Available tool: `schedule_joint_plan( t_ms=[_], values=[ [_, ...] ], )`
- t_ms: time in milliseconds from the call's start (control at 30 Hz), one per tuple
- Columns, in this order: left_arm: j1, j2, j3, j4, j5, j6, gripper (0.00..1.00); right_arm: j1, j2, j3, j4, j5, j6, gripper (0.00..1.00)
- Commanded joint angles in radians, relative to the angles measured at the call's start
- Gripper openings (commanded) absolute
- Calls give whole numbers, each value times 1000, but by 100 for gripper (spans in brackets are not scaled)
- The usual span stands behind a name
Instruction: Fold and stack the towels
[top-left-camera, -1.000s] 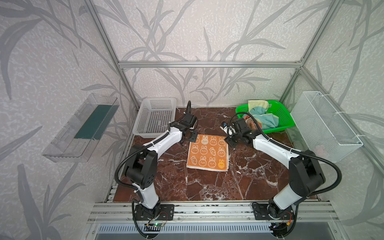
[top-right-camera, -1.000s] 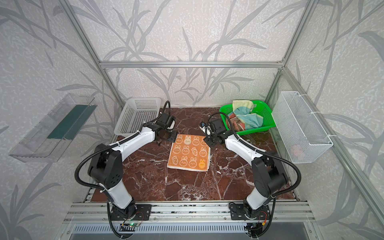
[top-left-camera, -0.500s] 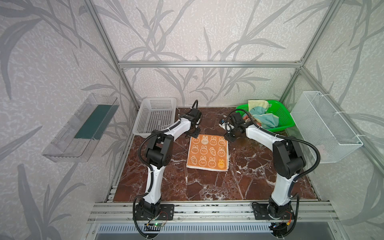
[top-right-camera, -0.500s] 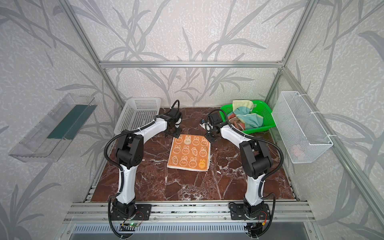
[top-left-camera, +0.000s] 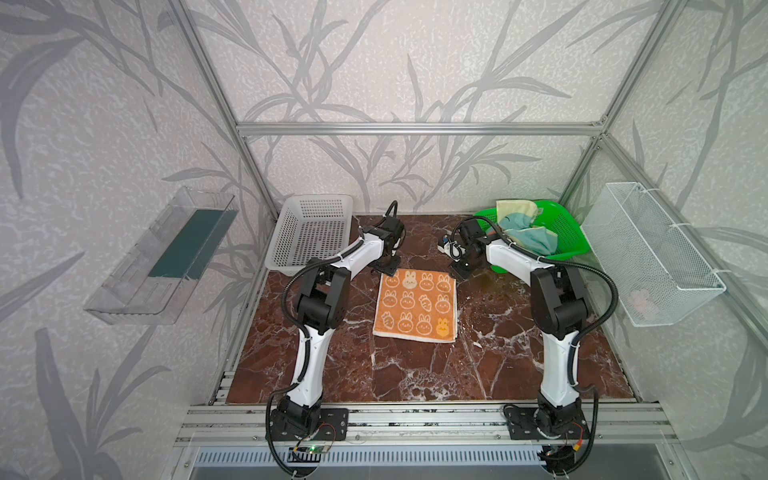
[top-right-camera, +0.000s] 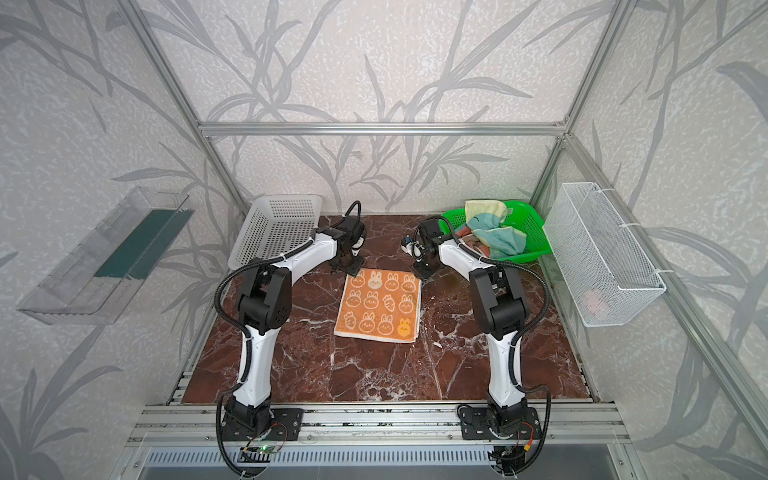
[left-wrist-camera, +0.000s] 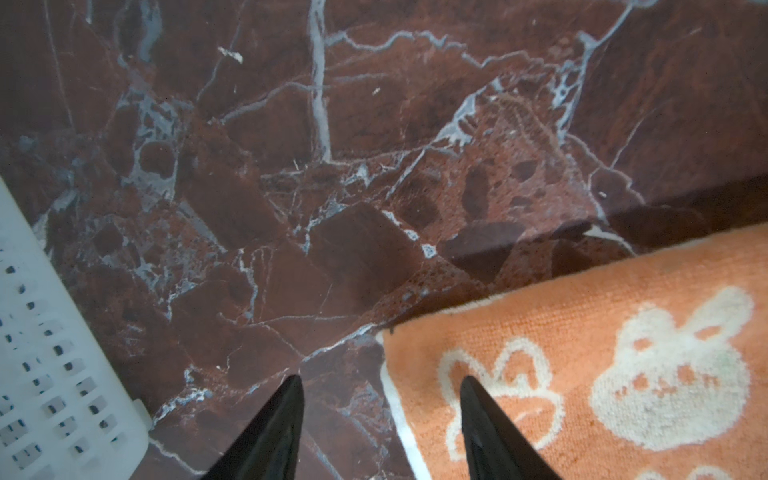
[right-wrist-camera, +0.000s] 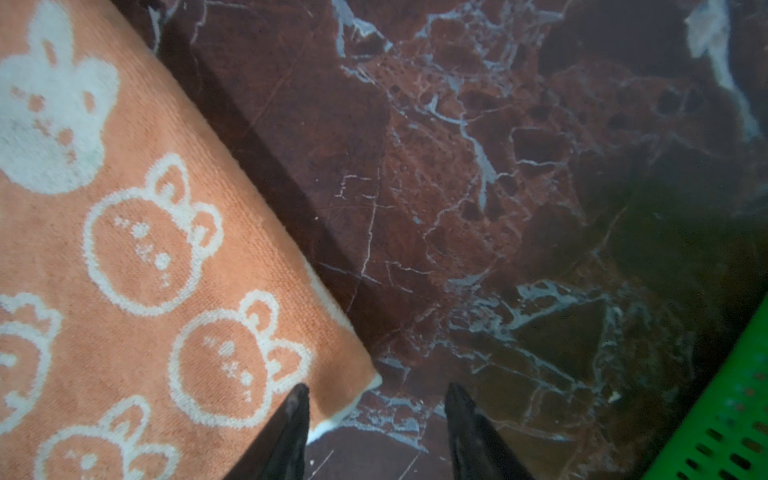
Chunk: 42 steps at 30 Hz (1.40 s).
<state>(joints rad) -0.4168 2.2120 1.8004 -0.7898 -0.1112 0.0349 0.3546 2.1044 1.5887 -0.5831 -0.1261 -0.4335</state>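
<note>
Towel, orange terry square, flat on marble; left hand, right hand agape.

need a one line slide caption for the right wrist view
Right gripper, jaws open, straddles a corner of the orange bunny towel on the red marble table, green basket nearby.

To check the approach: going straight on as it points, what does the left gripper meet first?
Probably the corner of the orange towel; the open left gripper straddles its edge above the marble table.
</note>
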Motion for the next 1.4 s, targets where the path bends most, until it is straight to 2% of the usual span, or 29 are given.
schedule_joint_plan(
  t_ms=[0, 100, 267, 433, 733, 867, 1000, 1200, 1367],
  values=[
    [3, -2, 30, -37, -8, 19, 61, -2, 33, 42, -50, -23, -17, 52],
    [3, -10, 30, -40, -10, 26, 61, -2, 64, 72, -70, -14, -22, 50],
    [7, -21, 31, -41, -7, 39, 61, -2, 119, 134, -112, 20, -38, 40],
    [11, -21, 36, -41, -2, 59, 61, -2, 170, 198, -159, 32, -74, 20],
    [23, -18, 64, -60, 23, 88, 61, 1, 216, 267, -189, 40, -169, 2],
    [23, -5, 94, -91, 85, 140, 68, 10, 197, 243, -127, 59, -227, 0],
    [23, 22, 141, -126, 98, 179, 76, 35, 132, 139, 12, 74, -307, 0],
    [24, 96, 236, -187, 69, 185, 74, 72, 34, -37, 236, 80, -393, 0],
    [24, 142, 267, -216, 11, 198, 66, 81, 27, -43, 243, 86, -405, 0]
  ],
)
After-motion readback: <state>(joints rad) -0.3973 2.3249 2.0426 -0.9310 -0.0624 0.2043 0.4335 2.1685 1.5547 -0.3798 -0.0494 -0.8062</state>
